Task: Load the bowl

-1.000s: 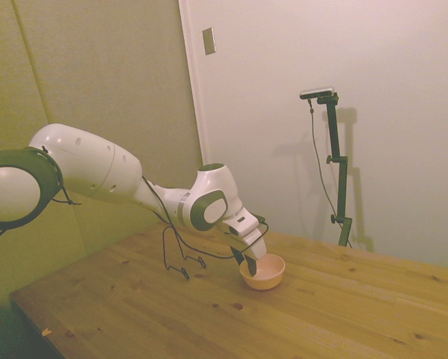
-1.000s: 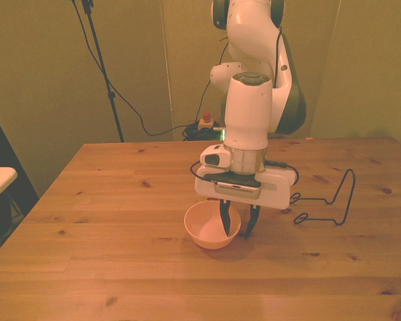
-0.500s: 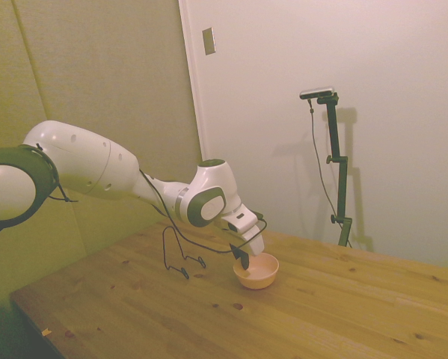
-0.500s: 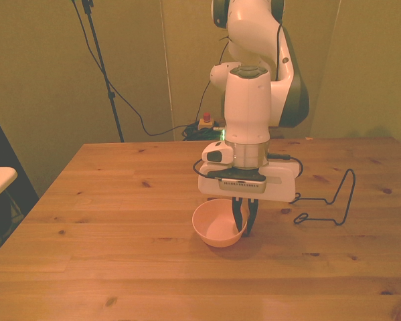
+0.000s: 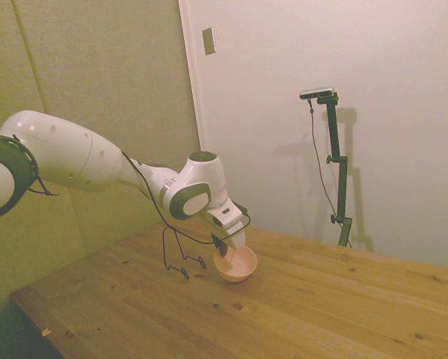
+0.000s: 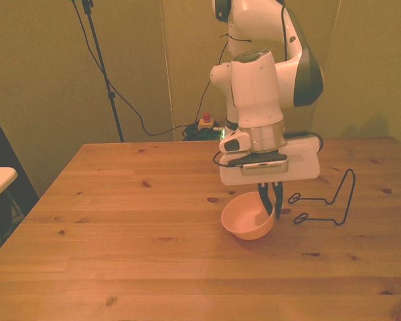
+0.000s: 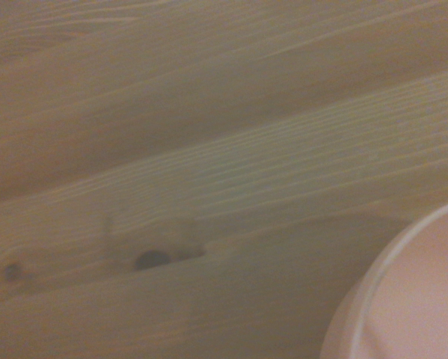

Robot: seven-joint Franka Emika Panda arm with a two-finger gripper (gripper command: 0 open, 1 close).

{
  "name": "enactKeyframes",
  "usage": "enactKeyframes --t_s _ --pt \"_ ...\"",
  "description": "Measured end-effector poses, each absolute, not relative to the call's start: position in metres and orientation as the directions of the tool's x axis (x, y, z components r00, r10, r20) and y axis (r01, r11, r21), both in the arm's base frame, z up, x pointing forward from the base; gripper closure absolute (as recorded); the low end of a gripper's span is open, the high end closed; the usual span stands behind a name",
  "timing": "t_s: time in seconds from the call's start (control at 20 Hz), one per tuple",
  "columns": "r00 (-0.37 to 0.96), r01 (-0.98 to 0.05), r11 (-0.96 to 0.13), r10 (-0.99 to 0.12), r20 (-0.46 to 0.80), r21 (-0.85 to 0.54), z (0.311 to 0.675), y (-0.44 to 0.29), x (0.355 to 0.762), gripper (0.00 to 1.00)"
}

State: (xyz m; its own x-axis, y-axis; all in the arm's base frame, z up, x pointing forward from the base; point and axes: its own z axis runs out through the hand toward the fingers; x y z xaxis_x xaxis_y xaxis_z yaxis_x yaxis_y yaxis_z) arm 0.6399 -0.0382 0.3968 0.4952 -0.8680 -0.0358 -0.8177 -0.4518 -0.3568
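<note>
Small round salmon-pink smooth plastic bowl (image 6: 250,221), rim pinched by the white arm's black-fingered gripper (image 6: 272,205), beside thin black wire rack (image 6: 326,198) on knotty wooden table (image 6: 120,221).

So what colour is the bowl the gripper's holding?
Pale salmon pink, plain; the bowl shows best in the front view.

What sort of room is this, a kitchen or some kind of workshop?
Probably a robotics lab or test room, not a kitchen. A white robot arm's claw grips a pink bowl on a bare wooden table, with cables and a red stop button at the table's back edge.
</note>
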Motion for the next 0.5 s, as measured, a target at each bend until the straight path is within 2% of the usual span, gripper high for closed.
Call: enactKeyframes --t_s 0.25,0.3,0.5 --pt "0.53 -0.79 -0.435 -0.839 -0.125 -0.432 0.431 -0.016 0.611 1.0" --pt "0.539 -0.78 -0.441 -0.834 -0.119 -0.444 0.449 -0.011 0.592 1.0" --pt "0.55 -0.762 -0.403 -0.816 -0.178 -0.507 0.45 -0.01 0.592 1.0"
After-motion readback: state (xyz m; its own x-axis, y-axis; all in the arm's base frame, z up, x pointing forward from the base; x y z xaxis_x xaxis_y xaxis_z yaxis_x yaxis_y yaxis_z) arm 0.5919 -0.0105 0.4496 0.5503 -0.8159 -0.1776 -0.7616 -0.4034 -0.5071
